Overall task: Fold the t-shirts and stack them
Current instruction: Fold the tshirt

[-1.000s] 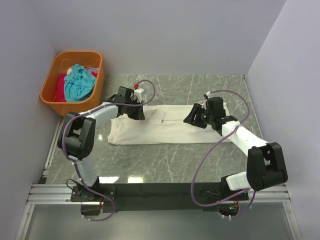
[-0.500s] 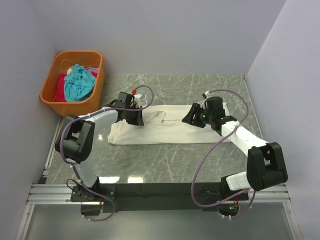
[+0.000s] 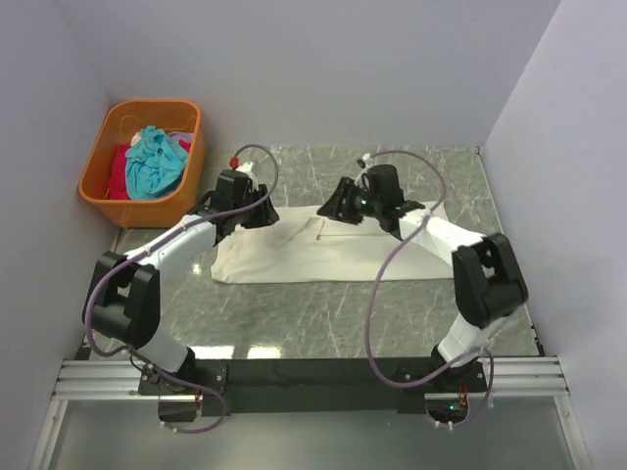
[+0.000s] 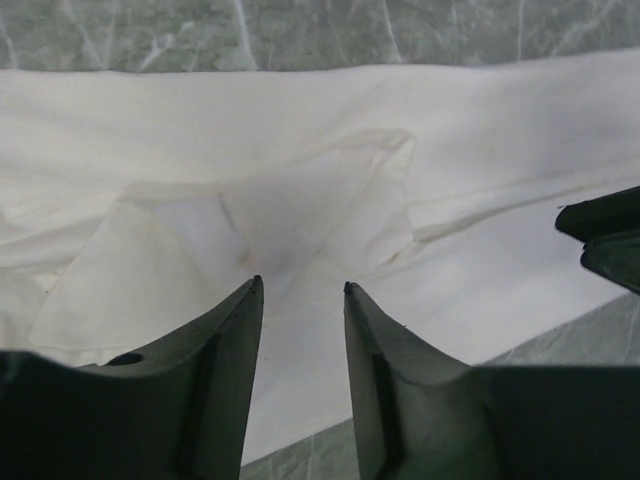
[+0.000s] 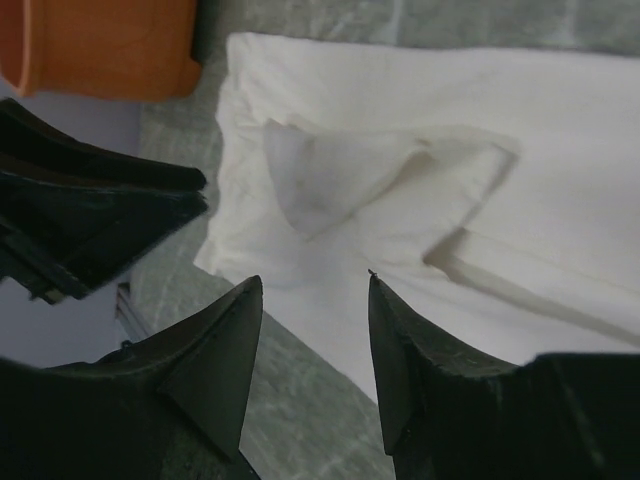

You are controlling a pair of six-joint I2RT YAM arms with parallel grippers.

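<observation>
**Cream t-shirt (image 3: 323,253).** It lies flat as a wide band across the middle of the table (image 3: 323,318). Its long side runs from 9 to 3 o'clock in the top view. A loose fold (image 4: 330,190) stands up from the top layer towards the shirt's 10 o'clock corner.

**Left gripper (image 3: 257,211).** You have it over the shirt's 10 o'clock corner.
- In its wrist view the fingers (image 4: 220,380) stand apart, with bare cream cloth showing through the gap.
- The loose fold sits just beyond the tips, at 12 o'clock.
- Nothing is pinched between the fingers.
- The tips do not touch the cloth.

**Right gripper (image 3: 335,208).** You have it over the middle of the shirt's far edge, at 12 o'clock, pointing towards 9 o'clock.
- Its fingers (image 5: 220,380) are also parted and hold nothing.
- Through the gap you see cream cloth, with the shirt's edge and a strip of table nearer the camera.
- The same fold lies ahead of the tips at 12 o'clock.
- The left gripper appears as a dark shape at 9 o'clock of that view. It is near the right gripper but not touching it.

**Other shirts.** A teal t-shirt (image 3: 155,159) lies heaped on top of a red t-shirt (image 3: 120,168) inside the orange basket (image 3: 147,103). The basket stands off the table's 10 o'clock corner, apart from the cream t-shirt and from both grippers.
</observation>
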